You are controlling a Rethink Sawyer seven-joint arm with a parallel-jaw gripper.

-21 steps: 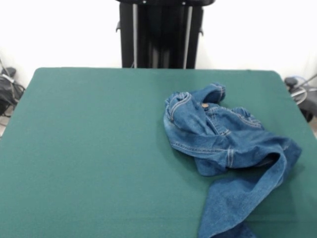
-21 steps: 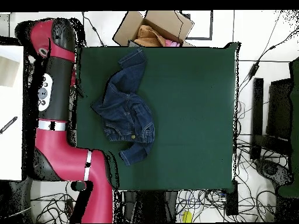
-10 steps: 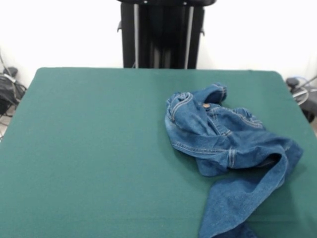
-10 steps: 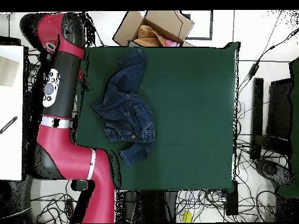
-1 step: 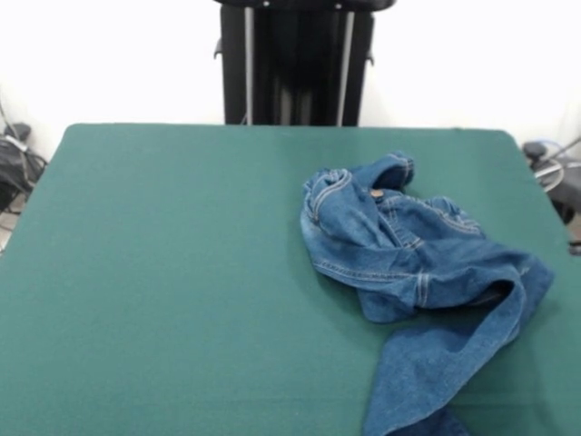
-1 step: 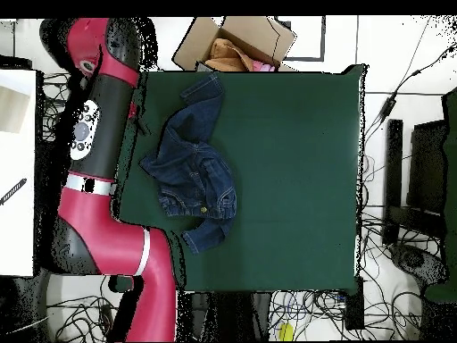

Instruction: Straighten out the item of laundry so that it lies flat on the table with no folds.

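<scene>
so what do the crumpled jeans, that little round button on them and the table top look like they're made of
The jeans look like blue denim: a matte woven cloth with faded lighter patches and whitish stitched seams, holding soft bunched folds. The waist button seems to be metal, judging by its small coppery disc, though it is too small to be sure. The table is covered in plain dark green cloth, matte and without shine, possibly felt.
</scene>
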